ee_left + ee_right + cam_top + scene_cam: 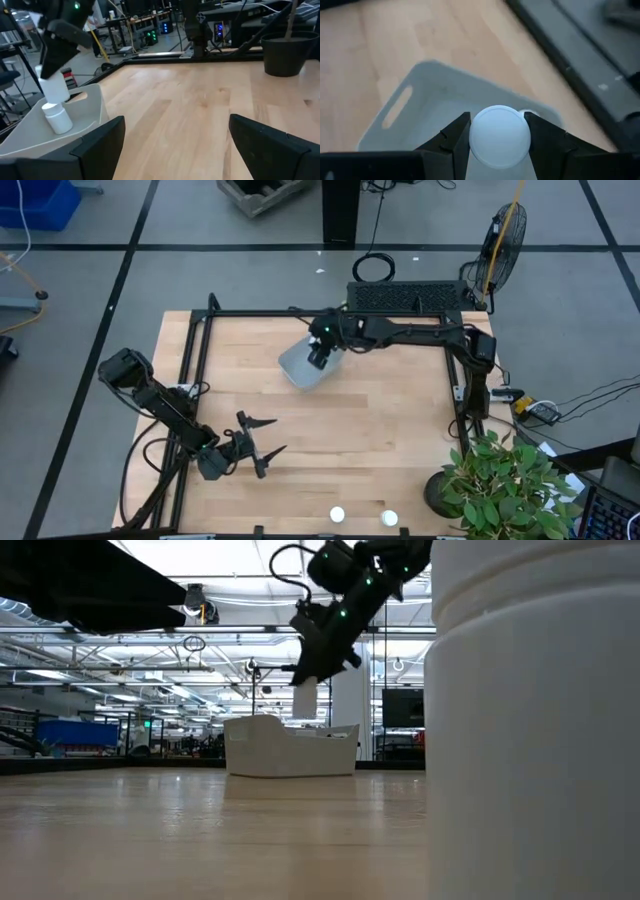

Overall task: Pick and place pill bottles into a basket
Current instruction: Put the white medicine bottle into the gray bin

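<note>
- A pale grey-blue basket (308, 365) is seen on a wooden table (380, 430), and every place below is given relative to it
- The right gripper (320, 356) is held directly above the basket, reached in from the far right side of the table
- A white pill bottle (500, 133) is clamped between the right gripper's two dark fingers (452, 140), cap towards the wrist camera, with the basket's floor visible beneath it
- From table height, this held bottle (305, 698) is shown hanging just above the basket's rim (290, 745), not yet touching it
- A second bottle (56, 116) is already standing inside the basket, close under the held one; whether more are in there cannot be told
- Two further bottles (337, 515) (389, 519) are left standing on the table well apart from the basket, near the front edge
- The left gripper (255, 448) is parked well away from the basket towards the front left, its fingers spread wide and nothing held
- A potted plant (505, 480) is placed far from the basket at the front right corner
- The step in hand is judged to be the release of the held bottle into the basket
- It would be done well if the bottle were lowered further inside the walls, kept clear of the bottle already there, and let go only once low, so that it is not bounced out
</note>
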`<control>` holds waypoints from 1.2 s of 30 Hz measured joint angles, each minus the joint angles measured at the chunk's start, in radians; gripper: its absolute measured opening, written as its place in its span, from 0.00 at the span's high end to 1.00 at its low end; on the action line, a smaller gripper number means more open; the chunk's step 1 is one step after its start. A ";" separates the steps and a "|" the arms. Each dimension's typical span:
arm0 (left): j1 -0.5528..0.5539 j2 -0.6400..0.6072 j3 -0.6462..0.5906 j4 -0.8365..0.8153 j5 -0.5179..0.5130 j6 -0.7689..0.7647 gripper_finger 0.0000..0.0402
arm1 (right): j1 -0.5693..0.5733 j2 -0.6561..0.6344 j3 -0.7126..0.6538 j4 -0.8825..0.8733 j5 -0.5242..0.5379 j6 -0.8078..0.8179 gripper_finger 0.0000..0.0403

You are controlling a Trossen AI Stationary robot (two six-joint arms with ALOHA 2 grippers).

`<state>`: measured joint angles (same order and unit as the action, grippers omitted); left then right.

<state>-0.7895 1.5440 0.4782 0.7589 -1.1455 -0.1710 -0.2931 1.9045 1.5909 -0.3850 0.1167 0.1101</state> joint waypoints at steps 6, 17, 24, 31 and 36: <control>0.000 0.000 0.000 0.000 0.015 -0.017 0.10 | -0.002 0.002 -0.163 0.139 -0.043 0.031 0.63; 0.002 0.000 0.000 0.000 0.028 -0.030 0.10 | -0.061 0.000 -0.294 0.259 -0.045 0.095 0.62; 0.004 0.000 0.000 0.000 0.046 -0.034 0.10 | -0.072 0.000 -0.298 0.245 -0.096 0.088 0.59; 0.004 0.000 0.000 0.000 0.047 -0.034 0.10 | -0.063 0.000 -0.298 0.278 -0.094 0.064 0.54; 0.004 0.000 0.000 0.000 0.048 -0.034 0.10 | -0.060 0.000 -0.298 0.281 -0.091 0.059 0.47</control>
<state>-0.7856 1.5440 0.4782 0.7589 -1.0971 -0.2054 -0.3532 1.9045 1.2926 -0.1036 0.0257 0.1692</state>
